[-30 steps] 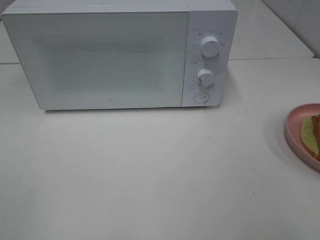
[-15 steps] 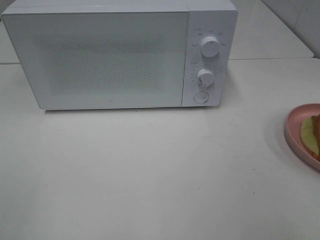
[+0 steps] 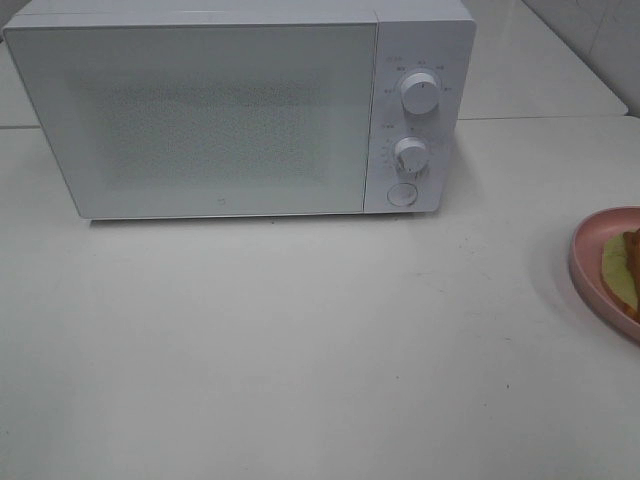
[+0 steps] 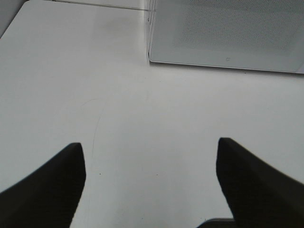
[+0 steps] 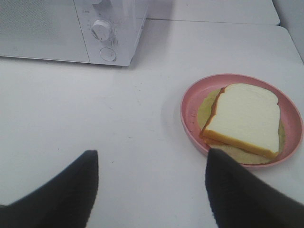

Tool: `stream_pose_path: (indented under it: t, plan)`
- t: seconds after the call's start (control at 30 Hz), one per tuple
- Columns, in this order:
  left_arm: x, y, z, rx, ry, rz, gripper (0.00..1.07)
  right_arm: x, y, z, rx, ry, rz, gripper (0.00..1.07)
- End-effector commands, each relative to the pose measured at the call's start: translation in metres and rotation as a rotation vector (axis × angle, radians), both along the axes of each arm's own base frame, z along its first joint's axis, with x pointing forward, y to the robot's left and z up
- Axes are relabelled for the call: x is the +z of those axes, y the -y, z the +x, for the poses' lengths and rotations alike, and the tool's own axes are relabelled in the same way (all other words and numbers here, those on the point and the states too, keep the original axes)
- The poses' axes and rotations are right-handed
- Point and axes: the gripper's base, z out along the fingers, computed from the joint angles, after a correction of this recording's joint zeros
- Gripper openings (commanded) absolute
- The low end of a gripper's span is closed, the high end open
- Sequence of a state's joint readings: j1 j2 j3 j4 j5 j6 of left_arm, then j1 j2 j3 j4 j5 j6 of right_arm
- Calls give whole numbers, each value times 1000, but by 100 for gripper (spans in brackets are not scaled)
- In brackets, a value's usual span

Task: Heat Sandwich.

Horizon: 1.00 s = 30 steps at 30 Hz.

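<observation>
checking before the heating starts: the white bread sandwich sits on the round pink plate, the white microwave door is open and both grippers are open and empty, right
Not quite: the white microwave has its door shut, flush with the control panel, as the exterior high view shows. The rest holds: the white bread sandwich lies on the round pink plate, and the left gripper and right gripper are open and empty.

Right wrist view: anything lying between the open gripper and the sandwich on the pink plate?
Only bare white table and the plate's near rim separate the right gripper from the sandwich; the right wrist view shows this.
</observation>
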State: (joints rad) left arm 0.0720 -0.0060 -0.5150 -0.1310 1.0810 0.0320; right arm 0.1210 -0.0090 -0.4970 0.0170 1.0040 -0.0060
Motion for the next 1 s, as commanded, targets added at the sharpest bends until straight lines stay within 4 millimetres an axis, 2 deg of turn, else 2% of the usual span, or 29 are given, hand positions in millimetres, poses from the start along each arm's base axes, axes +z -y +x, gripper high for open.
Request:
stream_pose_path:
  t: [0.03, 1.0]
  plan:
    - [1, 0, -2, 6, 32, -6, 72, 0, 1, -3, -4, 28, -1, 64]
    - [1, 0, -2, 6, 32, -6, 72, 0, 1, -3, -4, 28, -1, 64]
